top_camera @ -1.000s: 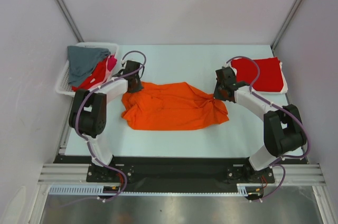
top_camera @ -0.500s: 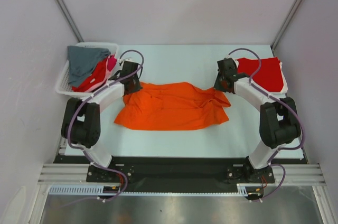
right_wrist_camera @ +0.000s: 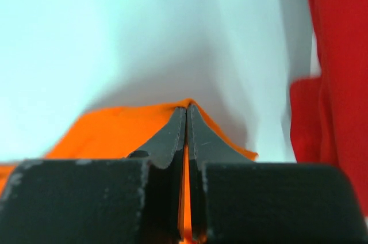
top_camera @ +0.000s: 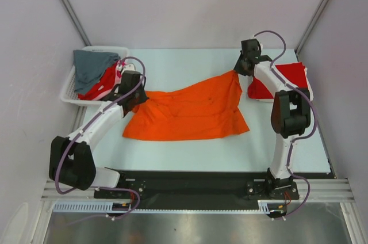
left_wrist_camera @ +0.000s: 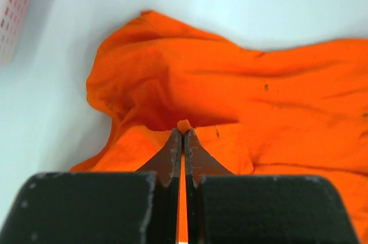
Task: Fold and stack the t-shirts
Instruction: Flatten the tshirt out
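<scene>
The bright orange t-shirt lies spread across the middle of the table. My left gripper is shut on its left edge; the wrist view shows orange cloth pinched between the fingertips. My right gripper is shut on the shirt's far right corner and holds it lifted toward the back; orange cloth shows between its jaws. A folded red t-shirt lies at the back right, also in the right wrist view. Grey, red and pink tees lie in the basket.
A white mesh basket stands at the back left, its corner in the left wrist view. Grey walls with metal posts close in the back and sides. The black rail runs along the near edge.
The right gripper moved toward the back with the orange shirt, and the left gripper rose. The right corner rose toward the red shirt; the left arm stretched out toward the basket.
</scene>
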Available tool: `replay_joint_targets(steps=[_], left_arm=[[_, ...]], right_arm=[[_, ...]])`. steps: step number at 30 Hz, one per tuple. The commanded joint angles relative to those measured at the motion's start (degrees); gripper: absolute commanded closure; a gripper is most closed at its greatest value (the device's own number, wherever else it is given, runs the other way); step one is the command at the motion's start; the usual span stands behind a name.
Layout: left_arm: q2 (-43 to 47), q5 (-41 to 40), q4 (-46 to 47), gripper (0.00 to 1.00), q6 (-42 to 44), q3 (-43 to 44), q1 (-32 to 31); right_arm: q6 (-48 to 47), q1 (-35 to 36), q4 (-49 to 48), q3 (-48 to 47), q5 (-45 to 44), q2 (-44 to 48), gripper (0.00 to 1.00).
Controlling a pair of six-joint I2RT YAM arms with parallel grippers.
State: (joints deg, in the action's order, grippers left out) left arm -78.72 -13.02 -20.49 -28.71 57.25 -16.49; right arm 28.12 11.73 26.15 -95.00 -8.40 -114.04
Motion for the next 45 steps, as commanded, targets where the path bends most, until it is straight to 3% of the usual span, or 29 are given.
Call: replay_joint_targets(steps=[1, 5, 7, 8, 9, 15, 26, 31, 45], left_arm=[[2.5, 0.9, 0.5, 1.0, -1.8, -3.0, -0.2], [9.0, 0.7, 1.3, 1.0, -2.4, -7.0, -0.2], [12.3, 1.2, 1.2, 1.0, -2.7, -7.9, -0.3], [15.5, 1.6, 1.2, 1.0, -2.8, -8.8, -0.2], [17.6, 2.1, 1.2, 1.0, -3.4, -9.3, -0.2], [32.3, 11.3, 5.4, 0.99, -7.7, -20.9, -0.3], [45.2, 11.7, 2.3, 0.99, -8.7, -28.1, -0.2], [46.5, 11.5, 0.8, 0.99, -8.1, -28.7, -0.2], [47.4, 12.6, -0.7, 0.99, -7.3, -28.0, -0.2]], right_arm=[[2.2, -2.2, 2.5, -7.7, 2.3, -3.8, 1.0], [2.1, -2.8, 0.7, -10.7, 5.3, -7.2, 0.98], [-0.1, -2.9, 2.9, -13.7, 7.8, -9.0, 0.82], [-0.7, -2.9, 3.8, -14.1, 10.3, -9.8, 0.68], [-1.0, -2.8, 4.2, -13.5, 10.2, -9.3, 0.64], [0.0, -2.8, -5.5, 7.5, 11.5, 3.0, 0.53], [0.2, -2.3, -13.0, 34.3, 8.8, 20.2, 0.62], [-0.2, -2.0, -11.6, 33.9, 8.4, 18.6, 0.62], [-1.1, 1.3, -7.3, 30.8, -6.1, 11.8, 0.62]])
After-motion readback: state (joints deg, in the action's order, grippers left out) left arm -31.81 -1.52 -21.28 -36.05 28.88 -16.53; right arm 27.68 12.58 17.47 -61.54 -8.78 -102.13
